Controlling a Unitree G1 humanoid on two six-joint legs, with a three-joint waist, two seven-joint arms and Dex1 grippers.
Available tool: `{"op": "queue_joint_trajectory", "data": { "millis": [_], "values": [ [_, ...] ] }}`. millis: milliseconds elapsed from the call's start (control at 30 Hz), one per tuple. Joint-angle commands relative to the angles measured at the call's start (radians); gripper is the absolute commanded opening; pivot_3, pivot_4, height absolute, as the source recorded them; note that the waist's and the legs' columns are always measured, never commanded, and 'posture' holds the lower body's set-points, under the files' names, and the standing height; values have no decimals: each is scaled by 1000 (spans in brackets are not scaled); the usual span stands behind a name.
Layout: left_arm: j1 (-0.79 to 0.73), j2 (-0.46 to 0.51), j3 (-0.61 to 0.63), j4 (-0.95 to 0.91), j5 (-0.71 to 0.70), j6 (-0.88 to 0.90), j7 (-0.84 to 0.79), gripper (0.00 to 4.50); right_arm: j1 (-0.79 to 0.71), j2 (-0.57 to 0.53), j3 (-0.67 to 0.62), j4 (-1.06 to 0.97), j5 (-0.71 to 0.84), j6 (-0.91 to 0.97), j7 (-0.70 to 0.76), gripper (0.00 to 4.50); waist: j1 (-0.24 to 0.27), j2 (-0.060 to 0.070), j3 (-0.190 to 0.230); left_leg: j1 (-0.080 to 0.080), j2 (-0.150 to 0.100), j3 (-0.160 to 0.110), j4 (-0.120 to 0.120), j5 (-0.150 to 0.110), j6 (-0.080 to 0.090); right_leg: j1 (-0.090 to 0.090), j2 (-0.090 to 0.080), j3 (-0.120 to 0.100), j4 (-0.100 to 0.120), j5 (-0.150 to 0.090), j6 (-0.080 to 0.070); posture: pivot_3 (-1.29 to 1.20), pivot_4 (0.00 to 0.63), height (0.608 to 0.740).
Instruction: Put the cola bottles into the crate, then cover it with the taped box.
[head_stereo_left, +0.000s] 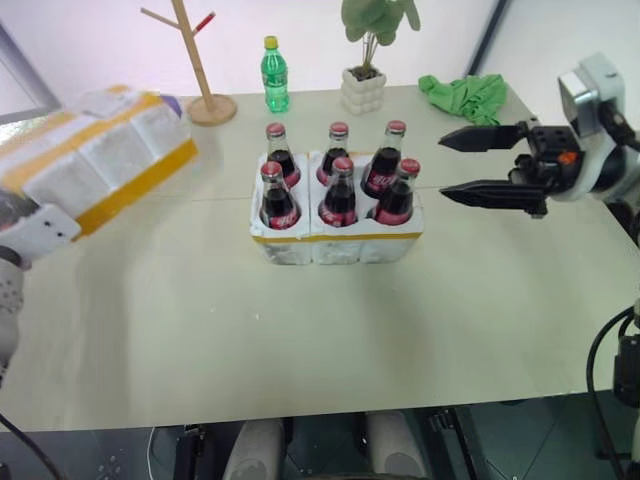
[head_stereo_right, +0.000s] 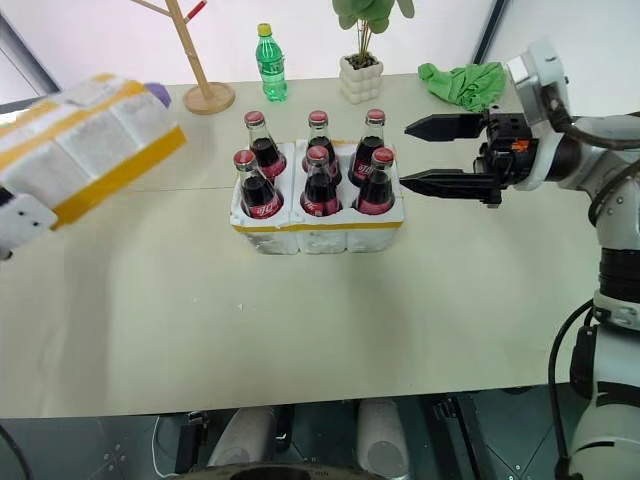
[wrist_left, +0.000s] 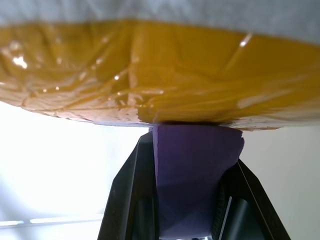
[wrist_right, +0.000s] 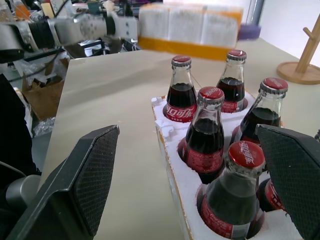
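All six cola bottles (head_stereo_left: 340, 185) stand upright in the holes of the crate (head_stereo_left: 336, 240) at the middle of the counter (head_stereo_left: 300, 340), so the loading part looks done and the covering step is in hand. The taped box (head_stereo_left: 95, 160) hangs tilted in the air at the left, well apart from the crate, and the left gripper (wrist_left: 192, 200) is clamped on a purple tab or handle (wrist_left: 195, 175) just beneath the box's yellow-taped edge. That grip is the main risk: the box is big and is held only at one edge, so it may swing, sag or slip free as it travels across. If it arrives tilted, its rim could catch the red caps and knock a bottle over or drag the light crate along the counter. The box's open side cannot be seen, so whether it faces down for covering cannot be told. The right gripper (head_stereo_left: 480, 165) hovers just beside the crate's right end with its fingers spread wide and holding nothing; it lies near the path of the descending box and could be struck or get trapped under the rim.
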Motion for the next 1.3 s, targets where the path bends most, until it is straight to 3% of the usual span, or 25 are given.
{"op": "queue_joint_trajectory", "data": {
  "millis": [33, 133, 300, 500, 933, 1300],
  "values": [
    [-143, 54, 14, -44, -83, -102, -101, 592, 5, -26, -35, -17, -3, -22, -6, 4500, 8, 0, 0, 0, 0, 0, 0, 0, 0, 0, 0, 0, 0, 0, 0, 0, 150, 740],
    [-288, 54, -50, -62, -101, -159, -194, 592, 36, -39, -47, -16, -10, -32, -11, 4500, 17, 0, 0, 0, 0, 1, 0, 0, 0, 1, 0, 0, -1, 0, 0, 0, 150, 740],
    [-520, -27, -158, -123, -118, -141, -327, 592, 107, -64, -79, -6, -21, -47, -28, 4500, 21, 0, 0, -1, -1, 1, 1, 0, 0, 1, 0, 0, -1, 1, 1, 0, 150, 740],
    [-599, -104, -223, -245, -115, -113, -434, 592, 179, -75, -129, 40, -42, -72, -80, 4500, 5, 0, 0, -1, -1, 2, 5, 0, 0, 2, 0, 1, 0, 2, 3, 0, 150, 740],
    [-503, -157, -274, -505, -17, -152, -491, 592, 287, -23, -163, 161, -67, -168, -107, 4500, -9, -1, 0, -1, -1, 2, 6, 0, 1, 3, 1, 1, 0, 2, 4, 0, 150, 740],
    [-337, -176, -258, -544, 139, -158, -399, 592, 243, -9, -140, 293, -93, -238, -43, 4500, -10, 0, 0, 0, -1, 2, 6, 0, 1, 3, 1, 2, 1, 2, 3, 0, 150, 740]
  ]
}}
